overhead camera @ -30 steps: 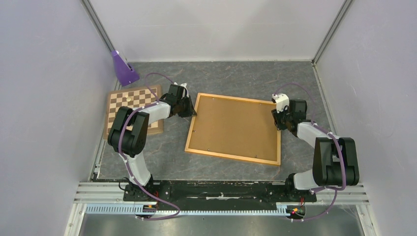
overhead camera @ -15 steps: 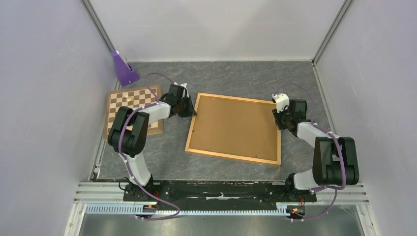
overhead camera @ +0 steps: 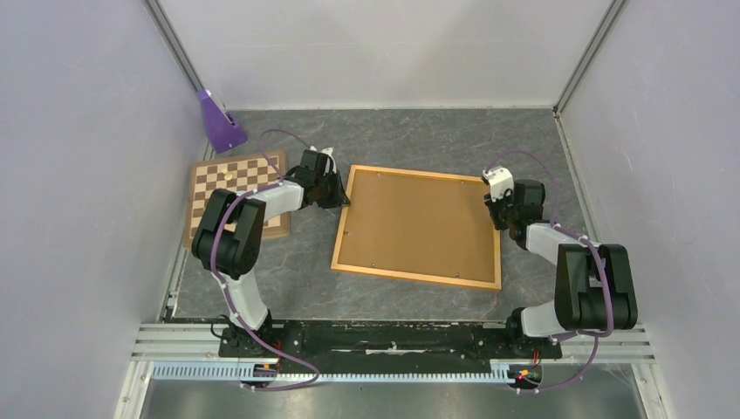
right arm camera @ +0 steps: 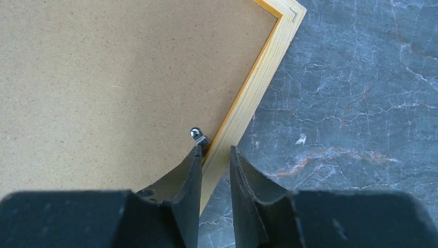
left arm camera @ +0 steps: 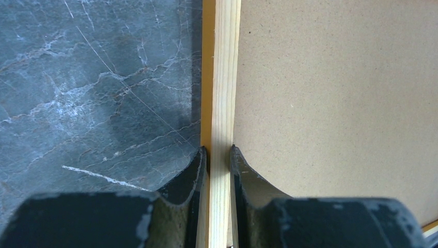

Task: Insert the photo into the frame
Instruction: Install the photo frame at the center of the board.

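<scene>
Top external view first: the frame (overhead camera: 417, 229) lies flat in the middle of the grey marbled table (overhead camera: 410, 135). It's back side up, with brown fibreboard showing inside the light orange rails, and it's turned a touch off square. Now the arms: the left gripper (overhead camera: 336, 194) is on the left rail near the far corner, and the right gripper (overhead camera: 499, 209) is on the right rail near its far corner. Off to the left, apart from the frame, a brown-and-white chessboard (overhead camera: 231, 196) sits partly under the left arm. A purple stand (overhead camera: 218, 122) sits at the far left corner of the table, beyond the board.

Over to the left wrist camera: both fingers (left arm camera: 193, 170) are pressed against the pale wooden rail, one on the outside and one on the fibreboard side. That's a pinch on the rail. On the right wrist camera the fingertips (right arm camera: 188, 175) straddle the rail just beside a small metal clip (right arm camera: 196, 134). The gap is narrow, but whether they're actually biting the wood, I can't tell.
</scene>
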You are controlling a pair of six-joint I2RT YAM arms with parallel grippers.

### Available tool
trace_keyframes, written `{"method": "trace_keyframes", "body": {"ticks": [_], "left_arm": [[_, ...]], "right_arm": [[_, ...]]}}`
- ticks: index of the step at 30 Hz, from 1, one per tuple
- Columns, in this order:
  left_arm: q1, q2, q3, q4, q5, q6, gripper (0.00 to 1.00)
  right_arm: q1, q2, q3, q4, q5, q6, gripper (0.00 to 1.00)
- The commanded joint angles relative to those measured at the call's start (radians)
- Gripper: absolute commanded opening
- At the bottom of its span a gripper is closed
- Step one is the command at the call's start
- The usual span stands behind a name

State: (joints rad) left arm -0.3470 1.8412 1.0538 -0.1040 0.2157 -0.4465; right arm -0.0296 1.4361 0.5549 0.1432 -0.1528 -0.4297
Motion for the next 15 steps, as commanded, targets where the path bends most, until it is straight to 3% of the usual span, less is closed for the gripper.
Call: {"method": "trace_keyframes", "body": {"ticks": [1,15], "left_arm": [[-0.041,0.047,-0.006,-0.072,0.041,0.026,0.02],[-0.054,0.058,0.012,-0.087,0.048,0.040,0.02]], "right_arm": [[0.016,0.041,-0.047,-0.064,-0.063,-0.053,0.04],[0.072,0.041,-0.038,-0.100,-0.145,-0.133,0.00]]}}
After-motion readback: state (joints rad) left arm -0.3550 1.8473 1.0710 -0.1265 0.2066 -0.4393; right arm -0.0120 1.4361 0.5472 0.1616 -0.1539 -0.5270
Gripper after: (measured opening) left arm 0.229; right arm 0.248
